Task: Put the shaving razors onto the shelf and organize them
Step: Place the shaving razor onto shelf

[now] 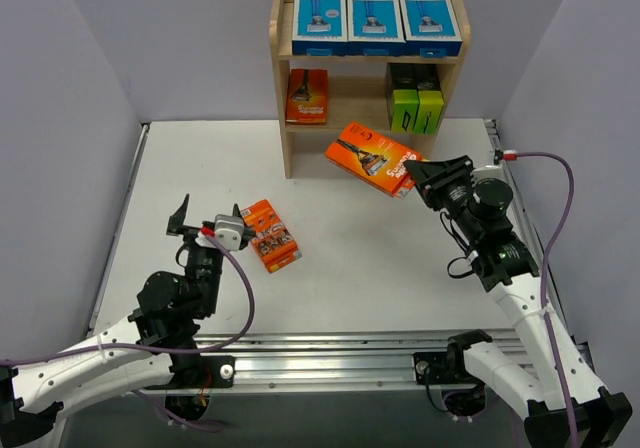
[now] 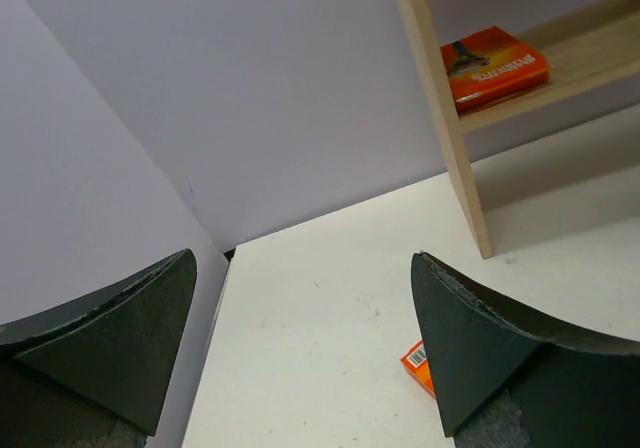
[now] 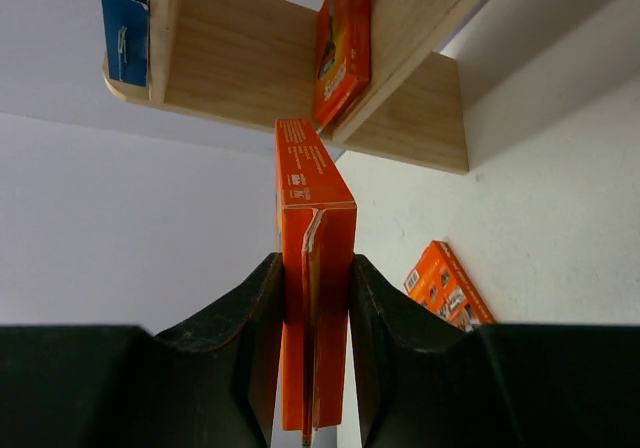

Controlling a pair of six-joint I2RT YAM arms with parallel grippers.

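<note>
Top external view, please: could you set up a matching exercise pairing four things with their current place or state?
1. blue-and-white boxes
2. black-and-green boxes
3. left gripper
4. right gripper

A. shut on an orange pack
B. top tier of the shelf
C. open, holding nothing
D. middle tier, right end

Pairs: 1-B, 2-D, 3-C, 4-A.

On the light wooden shelf [image 1: 285, 118]: three blue-and-white boxes [image 1: 375, 20] in a row up top, flat orange pack [image 1: 307, 96] mid-left, black-and-lime boxes [image 1: 417, 103] mid-right. There's a big orange pack [image 1: 375, 158] just before it, and a small orange pack [image 1: 272, 234] on the white table [image 1: 380, 268], front-left.
</note>
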